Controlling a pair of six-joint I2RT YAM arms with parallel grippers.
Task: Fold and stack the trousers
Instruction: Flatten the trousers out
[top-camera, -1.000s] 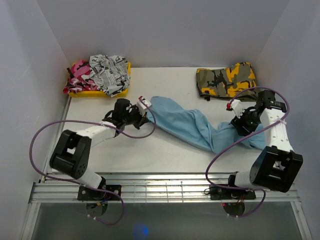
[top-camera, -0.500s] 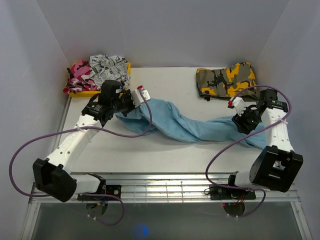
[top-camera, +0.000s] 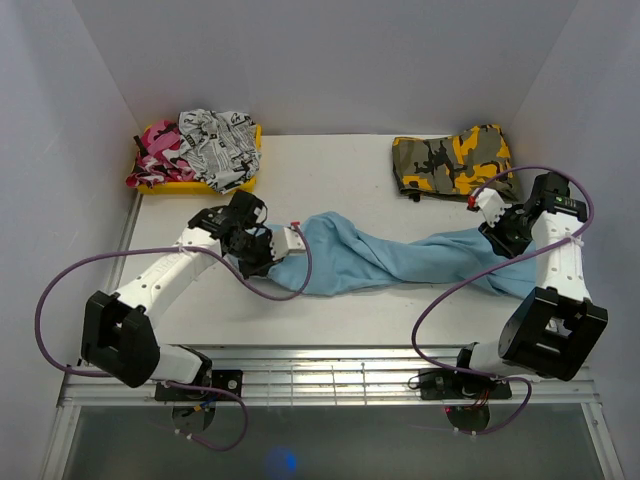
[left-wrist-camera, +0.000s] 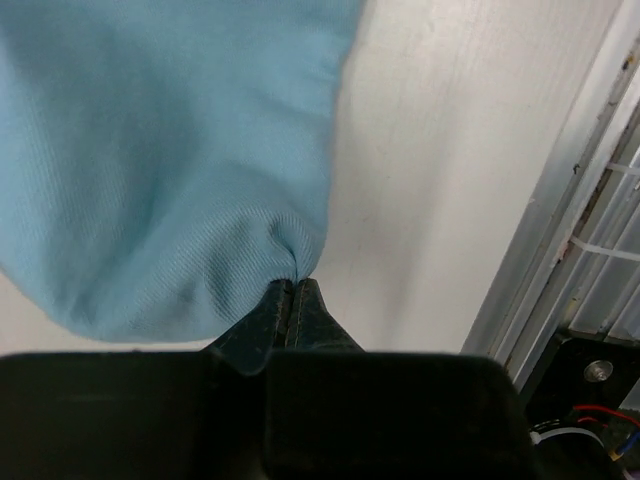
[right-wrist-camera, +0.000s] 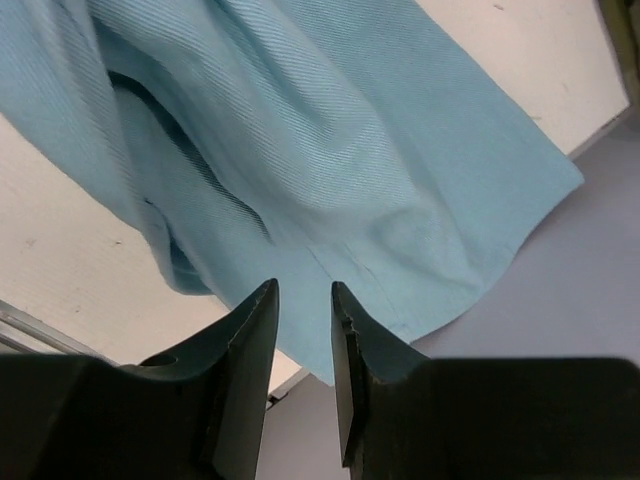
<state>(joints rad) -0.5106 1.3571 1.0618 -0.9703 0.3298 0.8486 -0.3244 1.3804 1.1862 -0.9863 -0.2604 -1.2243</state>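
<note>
Spreading looks to be the step in hand. The trousers (top-camera: 390, 255) lie as a twisted, rumpled band on the table (top-camera: 340, 170), strung between the two grippers, and no part of them is folded yet. The left gripper (left-wrist-camera: 292, 288) is clamped tight on a tuck of the cloth's edge. The blue fabric bunches right at its fingertips and spreads away ahead of them, with bare table off to one side. The right gripper (right-wrist-camera: 300, 290) has its jaws a narrow way apart and points down at the other end of the garment. Cloth fills the view ahead of its tips and shows through the gap, but no fold sits visibly between the fingers, and I cannot tell whether the tips touch the fabric. The next move probably calls for that gripper to settle onto an edge or hem just ahead of its tips and close on it. It should take every layer there, not only the top one. With both ends held, the arms could draw apart to work out the twist midway between them and lay the legs flat. A folded camouflage garment (top-camera: 452, 160) lies just beyond the right gripper, which I take as the likely place for the stack.
</note>
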